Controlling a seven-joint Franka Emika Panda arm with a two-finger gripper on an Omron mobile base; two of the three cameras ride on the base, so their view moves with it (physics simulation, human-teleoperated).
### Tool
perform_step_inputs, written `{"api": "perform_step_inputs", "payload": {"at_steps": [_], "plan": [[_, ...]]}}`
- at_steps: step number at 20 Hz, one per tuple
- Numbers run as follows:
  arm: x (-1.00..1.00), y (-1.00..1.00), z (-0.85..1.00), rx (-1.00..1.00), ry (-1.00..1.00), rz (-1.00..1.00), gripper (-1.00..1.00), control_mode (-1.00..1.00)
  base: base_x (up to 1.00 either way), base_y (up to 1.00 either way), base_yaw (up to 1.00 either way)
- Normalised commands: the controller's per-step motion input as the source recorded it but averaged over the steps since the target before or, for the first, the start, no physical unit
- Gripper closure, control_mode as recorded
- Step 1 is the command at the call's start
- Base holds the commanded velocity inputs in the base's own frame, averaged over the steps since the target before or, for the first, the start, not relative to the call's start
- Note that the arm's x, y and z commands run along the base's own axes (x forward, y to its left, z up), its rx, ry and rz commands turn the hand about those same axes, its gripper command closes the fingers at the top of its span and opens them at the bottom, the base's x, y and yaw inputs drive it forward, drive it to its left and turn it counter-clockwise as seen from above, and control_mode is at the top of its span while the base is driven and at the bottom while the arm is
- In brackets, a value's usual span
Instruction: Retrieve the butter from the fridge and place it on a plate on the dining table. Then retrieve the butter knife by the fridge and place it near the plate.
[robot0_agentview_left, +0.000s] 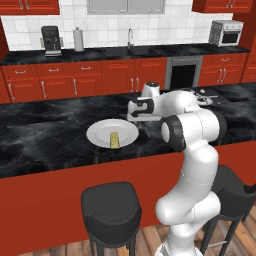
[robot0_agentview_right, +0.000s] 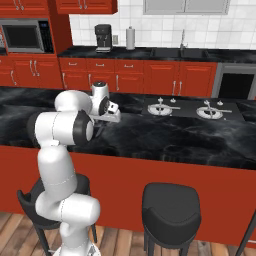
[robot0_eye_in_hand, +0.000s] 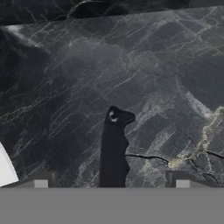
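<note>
one half of the job looks finished in the left base view: the butter (robot0_agentview_left: 115, 139) lies on the plate (robot0_agentview_left: 100, 131), which sits on the dining table (robot0_agentview_left: 45, 130), just off to the pincer's (robot0_agentview_left: 145, 127) left side. the pincer hangs low over the marble beside the plate's rim, pointing down, its fingers hidden behind the hand.

in the right base view the arm folds forward over the table edge and the pincer (robot0_agentview_right: 101, 124) is tucked under the wrist, so its spread cannot be read there; two hob burners (robot0_agentview_right: 161, 107) sit well apart to its right.

in the hand view a dark knife handle (robot0_eye_in_hand: 113, 148) lies on the veined marble (robot0_eye_in_hand: 144, 65) directly ahead, running between the two finger tips (robot0_eye_in_hand: 40, 183). the tips stand wide apart on either side of it and pinch nothing, though whether the handle still touches them is not clear. a white sliver of plate (robot0_eye_in_hand: 5, 168) shows close by at the left edge. by this evidence the butter knife is down near the plate, and little seems left beyond drawing the arm clear.
</note>
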Motion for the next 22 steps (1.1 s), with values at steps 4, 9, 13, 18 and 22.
{"api": "perform_step_inputs", "payload": {"at_steps": [4,9,13,18,22], "plan": [[0.00,-0.17,0.07,0.00,0.00,0.00,-1.00,-1.00,0.00,0.00,0.00],[-0.15,-0.06,0.30,0.00,0.01,0.00,-1.00,-1.00,0.00,0.00,0.00],[-0.39,0.00,0.45,0.00,0.00,0.00,-1.00,-1.00,0.00,0.00,0.00],[-0.86,0.00,0.50,0.00,0.00,0.00,-1.00,-1.00,0.00,0.00,0.00],[-0.99,0.00,0.36,-0.01,0.00,0.02,-1.00,-1.00,0.00,0.00,0.00]]}}
